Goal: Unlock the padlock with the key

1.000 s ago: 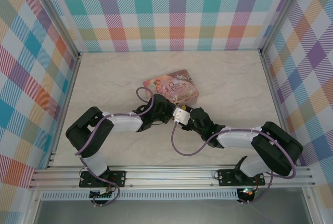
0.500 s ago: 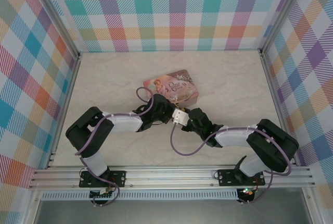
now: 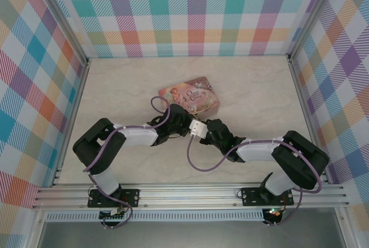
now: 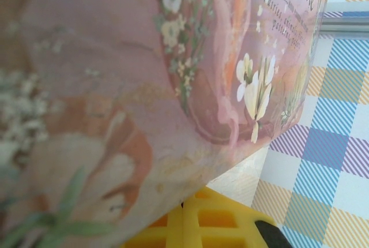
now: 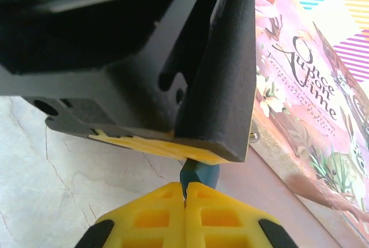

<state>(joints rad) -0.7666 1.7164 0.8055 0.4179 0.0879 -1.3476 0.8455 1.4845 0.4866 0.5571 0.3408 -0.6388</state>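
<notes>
Padlock (image 5: 199,174) pokes out dead ahead at the clenched tips of my right gripper (image 5: 184,193), tucked against my left gripper (image 4: 183,220), also clenched, beside the pink tin (image 5: 300,86); can't tell which actually grips it.

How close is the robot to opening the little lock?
Done: the right tool and left tool sit together beside the pink tin. In hand: the right tool is shut right at the blue padlock, under the shut left tool; which one grips it I cannot tell. Left, probably: turning the key and popping the shackle open.
</notes>
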